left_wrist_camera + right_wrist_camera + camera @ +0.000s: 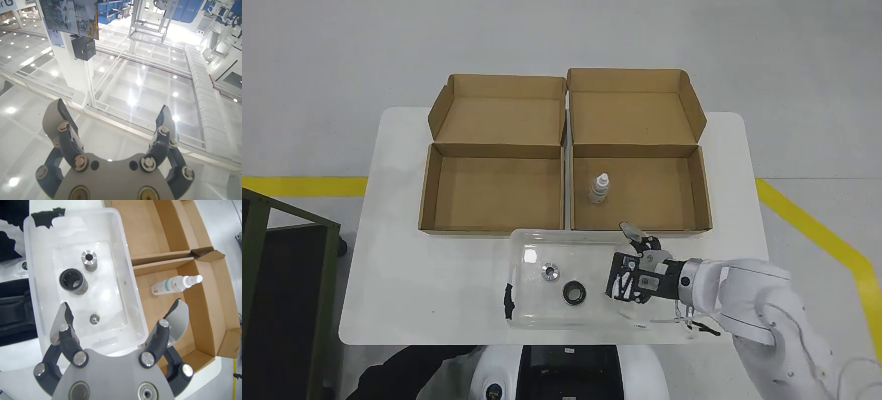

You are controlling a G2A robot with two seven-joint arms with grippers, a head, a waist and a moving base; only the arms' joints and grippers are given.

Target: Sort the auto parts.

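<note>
Where the grey floor (pixel 332 60) meets a yellow line (pixel 302 186), a white tabletop (pixel 412 290) with rounded corners carries everything. Two open cardboard boxes stand side by side at its far half, lids folded back: the left box (pixel 492 190) and the right box (pixel 667 195), whose walls touch. A white spray bottle (pixel 599 187) stands in the right box, near the shared wall.

A clear plastic bin (pixel 113 289) lies just in front of the boxes, on the side nearer the robot. It holds the auto parts: a dark sleeve (pixel 73 281) and a silver cylinder (pixel 89 260), both upright and near each other, and a small silver piece (pixel 94 319) apart from them, toward the right end of the bin.

The right gripper (pixel 121 306) hangs over that end, jaws spread wide and holding nothing. The left gripper (pixel 112 103), likewise spread and bare, points into a bright hall of white gridded panels, round lights and a white pillar (pixel 73 62) bearing a dark screen (pixel 71 17).
</note>
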